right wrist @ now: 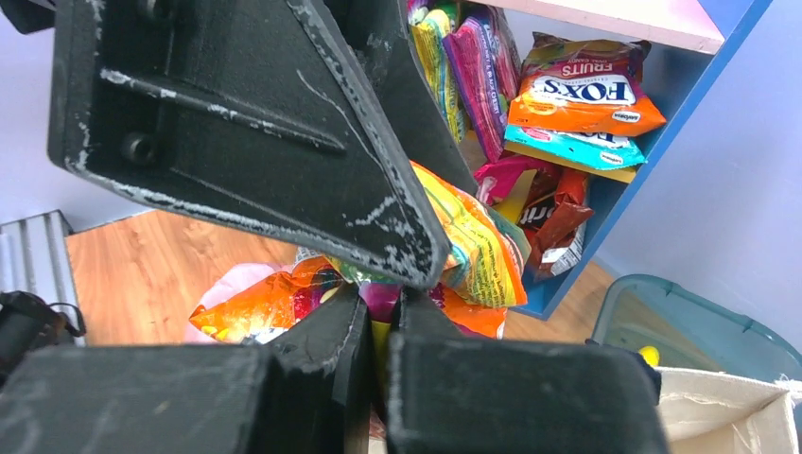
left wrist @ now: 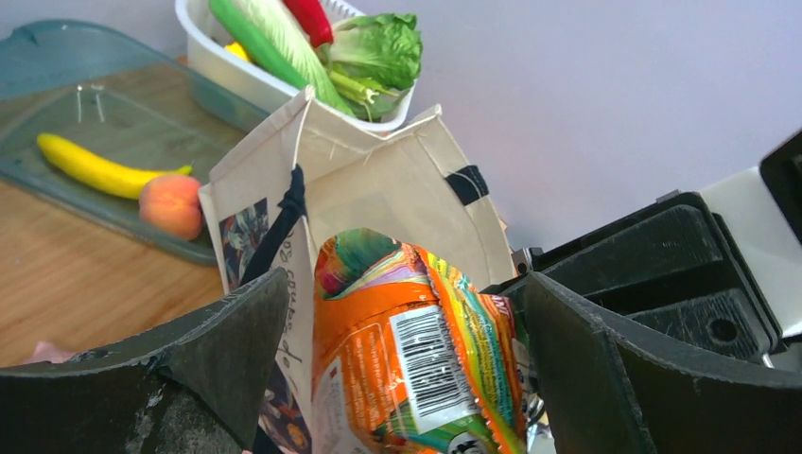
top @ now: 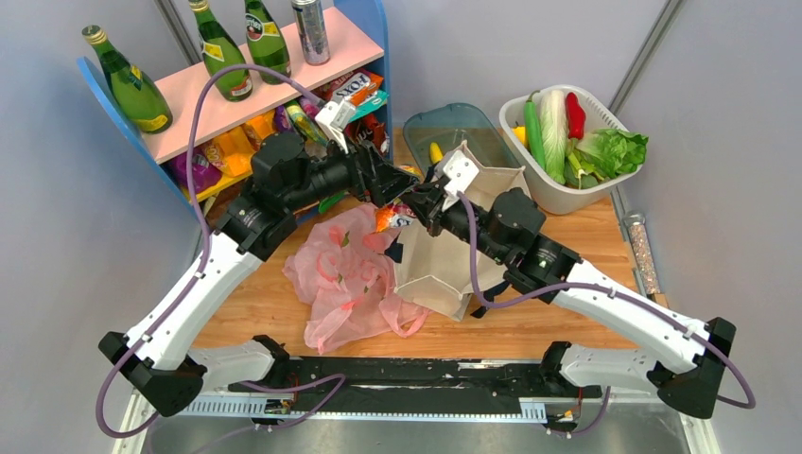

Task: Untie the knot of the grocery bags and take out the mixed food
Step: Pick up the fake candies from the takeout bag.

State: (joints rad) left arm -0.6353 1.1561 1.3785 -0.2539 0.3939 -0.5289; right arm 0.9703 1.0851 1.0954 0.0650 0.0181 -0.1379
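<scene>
Lift-out between cream tote (top: 444, 270) and pink bag (top: 345, 279).
With left gripper (left wrist: 405, 288) spread wide and right gripper (right wrist: 378, 326) pinching orange snack packet (left wrist: 416, 369) by its edge: liable to slip and drop onto bag through thin hold on slick film.

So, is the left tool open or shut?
Open: the left tool has its fingers wide apart, the orange packet between them.

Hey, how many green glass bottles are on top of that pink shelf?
3 green bottles on the pink shelf: one at its left end, one mid-shelf, one beside the metal can. Others could be cut off by the picture's top edge.
</scene>
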